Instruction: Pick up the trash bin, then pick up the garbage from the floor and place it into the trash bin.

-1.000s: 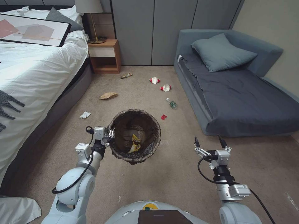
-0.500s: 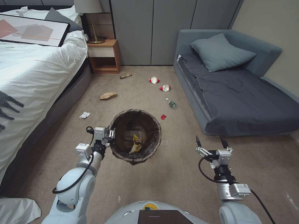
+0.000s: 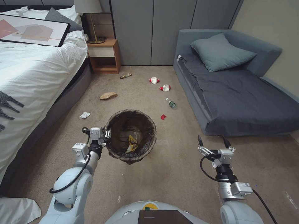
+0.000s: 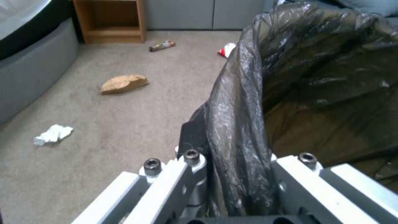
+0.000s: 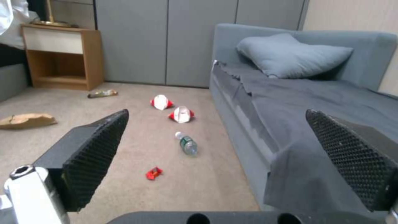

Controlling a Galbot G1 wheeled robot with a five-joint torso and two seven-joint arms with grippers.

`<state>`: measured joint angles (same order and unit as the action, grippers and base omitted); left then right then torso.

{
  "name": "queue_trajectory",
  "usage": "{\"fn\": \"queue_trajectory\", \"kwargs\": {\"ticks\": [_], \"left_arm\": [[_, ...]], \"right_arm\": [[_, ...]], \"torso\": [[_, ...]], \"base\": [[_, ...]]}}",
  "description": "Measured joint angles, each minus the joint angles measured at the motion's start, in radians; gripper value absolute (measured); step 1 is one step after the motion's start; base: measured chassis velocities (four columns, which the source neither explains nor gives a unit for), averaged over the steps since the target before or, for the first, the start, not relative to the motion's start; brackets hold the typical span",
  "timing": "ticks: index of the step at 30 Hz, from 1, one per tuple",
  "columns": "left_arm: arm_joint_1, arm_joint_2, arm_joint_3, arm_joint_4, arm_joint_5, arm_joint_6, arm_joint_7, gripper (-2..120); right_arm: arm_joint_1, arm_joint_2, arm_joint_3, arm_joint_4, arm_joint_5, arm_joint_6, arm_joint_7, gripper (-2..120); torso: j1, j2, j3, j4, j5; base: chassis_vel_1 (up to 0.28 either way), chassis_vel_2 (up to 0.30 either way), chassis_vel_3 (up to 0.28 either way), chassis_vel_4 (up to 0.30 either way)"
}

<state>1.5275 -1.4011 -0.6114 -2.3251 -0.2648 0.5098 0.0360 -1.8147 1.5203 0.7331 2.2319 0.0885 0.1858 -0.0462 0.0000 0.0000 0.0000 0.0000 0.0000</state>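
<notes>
Left end effector [image 3: 106, 134]: clamped on the rim of the round bin lined with a dark brown-black plastic bag [image 3: 130, 136], holding it above the carpet.
Bin contents: 1 yellow snack wrapper [image 3: 131, 143] lies inside.
Left of bin: crumpled white tissue [image 3: 84, 115]; crumpled brown paper bag [image 3: 108, 95] beyond it.
Beyond bin: dark candy wrapper [image 3: 125, 75], 2 crushed red-and-white paper cups [image 3: 154, 80].
Right of bin: small red scrap [image 3: 163, 117], clear green-labelled bottle [image 3: 171, 103] beyond it.
Right end effector [image 3: 214, 141]: fingers spread wide, empty, well right of the bin.
</notes>
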Motion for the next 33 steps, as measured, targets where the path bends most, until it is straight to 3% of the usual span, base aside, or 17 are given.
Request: {"fn": "queue_trajectory", "kwargs": {"ticks": [15, 33], "left_arm": [[0.014, 0.002, -0.039, 0.008, -0.025, 0.004, 0.017, 7], [0.037, -0.001, -0.046, 0.019, -0.043, -0.023, 0.028, 7]], "right_arm": [[-0.004, 0.017, 0.012, -0.007, -0.012, 0.008, 0.014, 100], [0.003, 0.034, 0.024, -0.008, -0.018, 0.006, 0.008, 100]], "torso": [[0.0, 0.0, 0.0, 0.0, -0.0001], [0.0, 0.0, 0.0, -0.0001, 0.0]], "base": [[-0.004, 0.007, 0.006, -0.007], [-0.089, 0.093, 0.087, -0.087]]}}
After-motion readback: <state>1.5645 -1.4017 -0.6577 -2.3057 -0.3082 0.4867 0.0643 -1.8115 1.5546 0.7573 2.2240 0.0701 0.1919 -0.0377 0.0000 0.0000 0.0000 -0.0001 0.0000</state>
